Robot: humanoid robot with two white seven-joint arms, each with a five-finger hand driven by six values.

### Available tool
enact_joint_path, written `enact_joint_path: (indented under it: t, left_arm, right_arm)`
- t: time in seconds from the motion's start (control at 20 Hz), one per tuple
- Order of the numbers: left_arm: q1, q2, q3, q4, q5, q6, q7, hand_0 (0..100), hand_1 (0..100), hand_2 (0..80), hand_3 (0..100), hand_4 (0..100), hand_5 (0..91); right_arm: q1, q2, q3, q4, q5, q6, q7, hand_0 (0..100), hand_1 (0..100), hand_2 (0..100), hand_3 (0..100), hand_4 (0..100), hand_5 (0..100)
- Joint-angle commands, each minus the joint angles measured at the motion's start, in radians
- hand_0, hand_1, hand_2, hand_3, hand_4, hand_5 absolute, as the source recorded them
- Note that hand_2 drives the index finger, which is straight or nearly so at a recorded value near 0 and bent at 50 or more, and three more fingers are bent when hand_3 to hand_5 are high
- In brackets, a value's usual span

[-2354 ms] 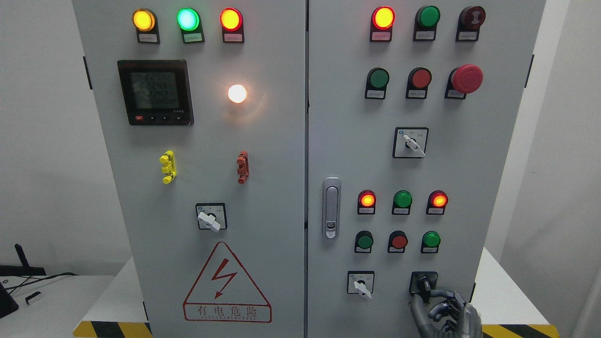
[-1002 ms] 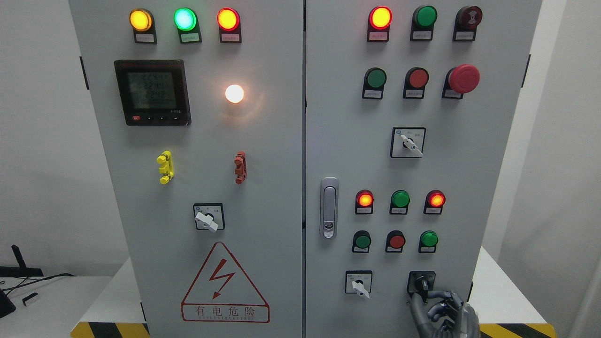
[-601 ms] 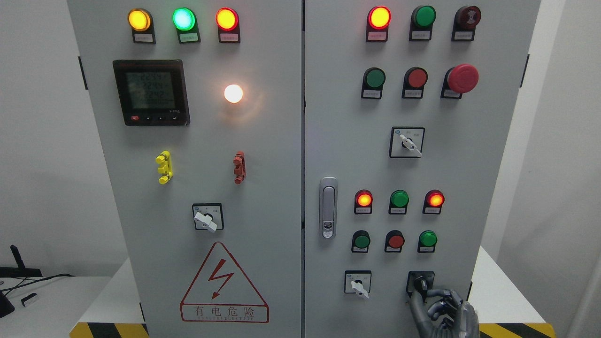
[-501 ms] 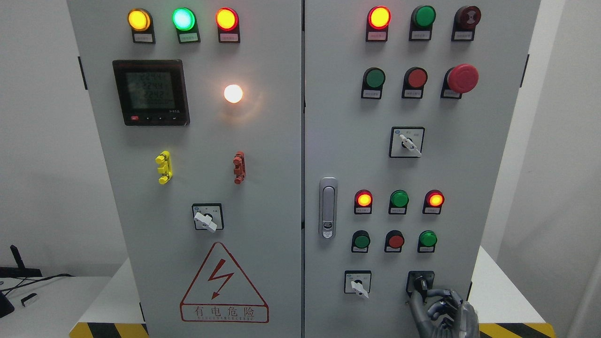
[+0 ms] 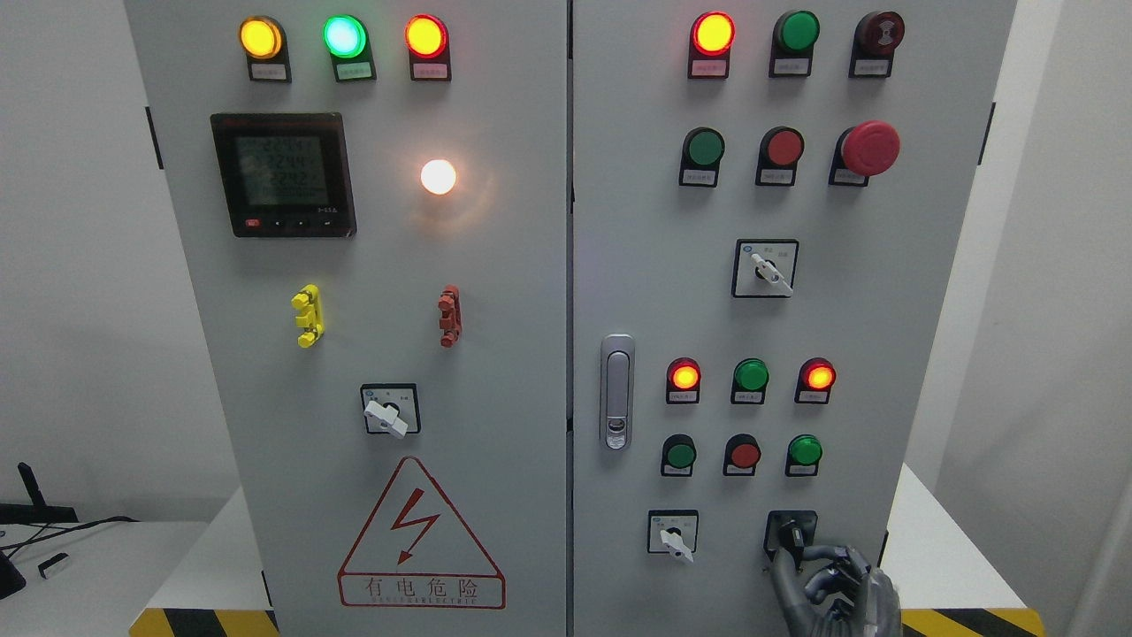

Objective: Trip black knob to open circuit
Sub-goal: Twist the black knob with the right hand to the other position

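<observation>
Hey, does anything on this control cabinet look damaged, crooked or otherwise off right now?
Nothing stands out. The cabinet doors sit flush, the lamps and buttons look intact, and the warning sticker is straight. The right hand is at the black knob, lower right.

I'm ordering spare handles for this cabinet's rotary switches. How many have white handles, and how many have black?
white-handled rotary switches: 3
black knob: 1
Total: 4
</observation>
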Motion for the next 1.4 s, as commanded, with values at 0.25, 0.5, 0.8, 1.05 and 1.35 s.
enact_joint_path:
  t: [0.25,0.5,0.8,1.05,1.35]
  left_arm:
    - [0.000,0.001,0.000,-0.001,-0.031,0.001,0.000,12,39,0.0,0,0,0.0]
    - [0.000,0.001,0.000,-0.001,-0.031,0.001,0.000,12,39,0.0,0,0,0.0]
    - [0.000,0.001,0.000,0.001,-0.031,0.001,0.000,12,39,0.0,0,0,0.0]
    - [0.000,-0.001,0.000,-0.001,-0.031,0.001,0.000,12,39,0.0,0,0,0.0]
    - [0.000,-0.001,0.000,-0.001,-0.031,0.001,0.000,12,39,0.0,0,0,0.0]
  right_arm:
    - [0.000,0.001,0.017,0.003,0.000,0.003,0.003,33,69,55,87,86,98]
    - [0.000,0.001,0.022,0.003,-0.001,0.005,0.006,33,68,55,87,86,98]
    - [0.000,0.001,0.023,0.003,-0.002,0.005,0.007,33,66,56,87,86,98]
    - [0.000,0.001,0.023,0.003,-0.002,0.005,0.007,33,66,57,88,87,98]
    - [0.000,0.001,0.031,0.002,-0.002,0.005,0.009,32,66,57,89,87,98]
